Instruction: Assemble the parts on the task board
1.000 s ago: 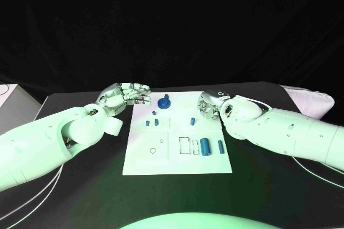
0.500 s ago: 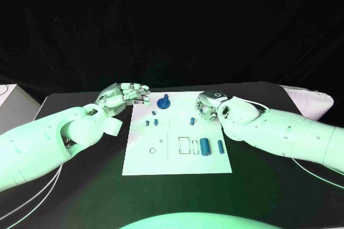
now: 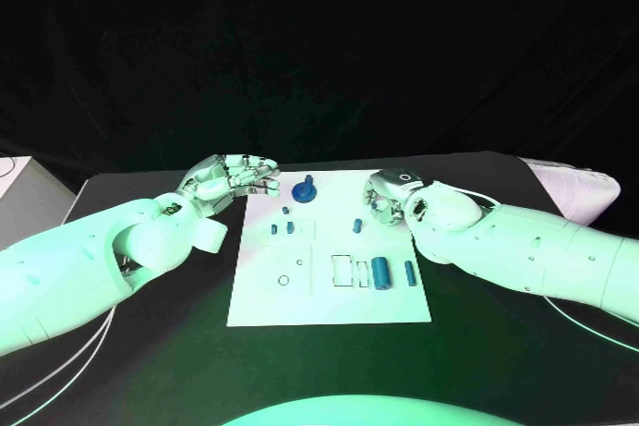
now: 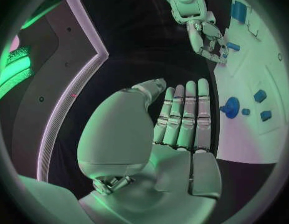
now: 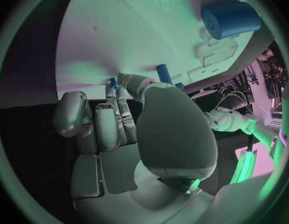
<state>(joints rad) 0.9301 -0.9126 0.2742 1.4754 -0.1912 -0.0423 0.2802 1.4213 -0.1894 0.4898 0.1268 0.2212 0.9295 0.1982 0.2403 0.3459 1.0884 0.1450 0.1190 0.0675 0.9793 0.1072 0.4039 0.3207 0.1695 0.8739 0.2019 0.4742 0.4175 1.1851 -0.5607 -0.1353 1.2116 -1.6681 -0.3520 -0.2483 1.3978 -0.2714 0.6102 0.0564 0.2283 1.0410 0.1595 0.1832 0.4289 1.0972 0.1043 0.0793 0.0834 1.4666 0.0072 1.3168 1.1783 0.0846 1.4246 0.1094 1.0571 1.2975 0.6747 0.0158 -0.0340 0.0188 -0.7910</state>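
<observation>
Here the right hand (image 3: 388, 197), fingers curled and apparently gripping nothing, hovers by a small blue peg (image 3: 357, 225) at the upper middle of the task board (image 3: 333, 301). The left hand (image 3: 235, 177) waits, empty with fingers curled, at the board's upper-left corner. Likely a pick; the fingers must pinch the peg squarely.

Three camera views of one black table (image 3: 147, 334).
The head camera looks down from above onto the white task board (image 3: 333, 301); each wrist camera sits close behind its own hand, and both also catch that board (image 4: 256, 59) (image 5: 119, 40).
</observation>
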